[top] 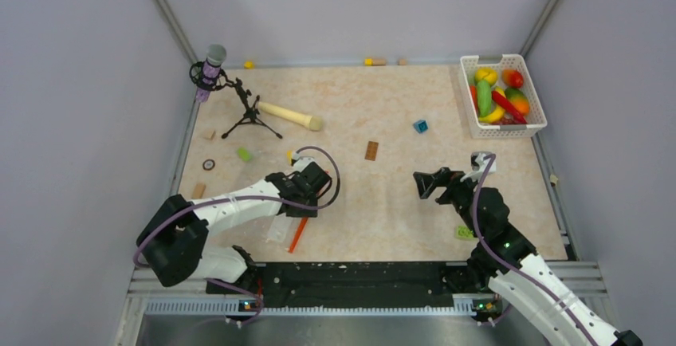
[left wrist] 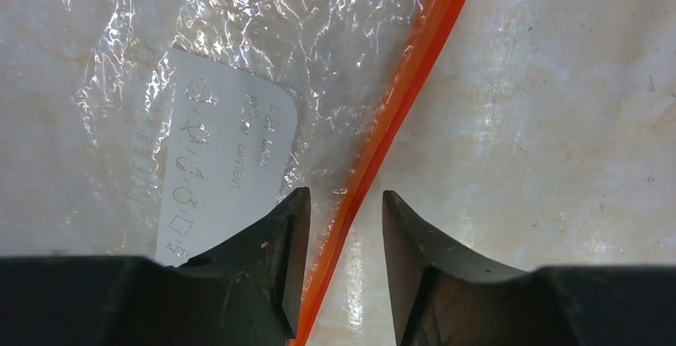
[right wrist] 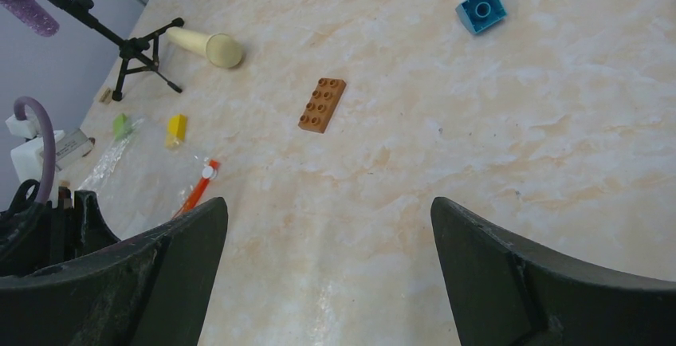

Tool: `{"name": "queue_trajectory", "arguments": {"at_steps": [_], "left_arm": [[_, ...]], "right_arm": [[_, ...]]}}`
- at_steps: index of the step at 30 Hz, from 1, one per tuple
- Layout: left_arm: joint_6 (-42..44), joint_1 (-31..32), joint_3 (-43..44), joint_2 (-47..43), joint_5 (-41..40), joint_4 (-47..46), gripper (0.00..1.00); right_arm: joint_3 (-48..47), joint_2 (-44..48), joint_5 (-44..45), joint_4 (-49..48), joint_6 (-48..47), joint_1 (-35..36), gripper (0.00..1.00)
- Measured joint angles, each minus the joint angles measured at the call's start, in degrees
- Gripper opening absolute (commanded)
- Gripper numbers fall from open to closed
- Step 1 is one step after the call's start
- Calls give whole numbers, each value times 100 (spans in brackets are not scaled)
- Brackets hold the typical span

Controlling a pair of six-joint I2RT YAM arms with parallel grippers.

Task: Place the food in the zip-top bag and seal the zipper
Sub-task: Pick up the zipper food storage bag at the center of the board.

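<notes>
The clear zip-top bag [top: 281, 228] lies flat on the table under my left arm, and its white label shows in the left wrist view [left wrist: 215, 163]. Its orange-red zipper [left wrist: 391, 115] runs diagonally between my left fingers. My left gripper [left wrist: 344, 202] is open right over the zipper, its jaws on either side and not closed on it. The zipper also shows from above [top: 298, 234]. The food [top: 499, 95] lies in the white basket [top: 472, 123] at the far right. My right gripper [right wrist: 328, 210] is open wide and empty over bare table [top: 424, 182].
A wooden stick [top: 288, 115] and a microphone on a small tripod [top: 239, 107] stand far left. A brown block [top: 371, 151], a blue block [top: 420, 126], a green block [top: 244, 155] and a yellow piece [right wrist: 176, 129] lie scattered. A green block [top: 464, 233] lies beside my right arm.
</notes>
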State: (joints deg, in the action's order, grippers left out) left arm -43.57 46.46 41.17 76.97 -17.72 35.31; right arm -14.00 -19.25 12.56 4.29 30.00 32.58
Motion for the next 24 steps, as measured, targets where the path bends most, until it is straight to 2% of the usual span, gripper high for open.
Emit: {"name": "queue_trajectory", "arguments": {"at_steps": [3,5,6,12,17,24], "left_arm": [[-24,0,2,72,-33,9,21],[-33,0,2,111,-42,17,2],[-22,0,2,122,-39,22,0],[-20,0,9,111,44,26,0],[68,26,22,-310,380,-35,0],[162,184,72,-1419,1172,-680,0]], "right_arm": [[0,0,0,2,0,0,97],[2,0,0,2,0,0,98],[0,0,4,2,0,0,98],[2,0,125,7,20,0,99],[2,-66,48,-22,70,0,99],[107,-769,-844,-658,319,0,96]]}}
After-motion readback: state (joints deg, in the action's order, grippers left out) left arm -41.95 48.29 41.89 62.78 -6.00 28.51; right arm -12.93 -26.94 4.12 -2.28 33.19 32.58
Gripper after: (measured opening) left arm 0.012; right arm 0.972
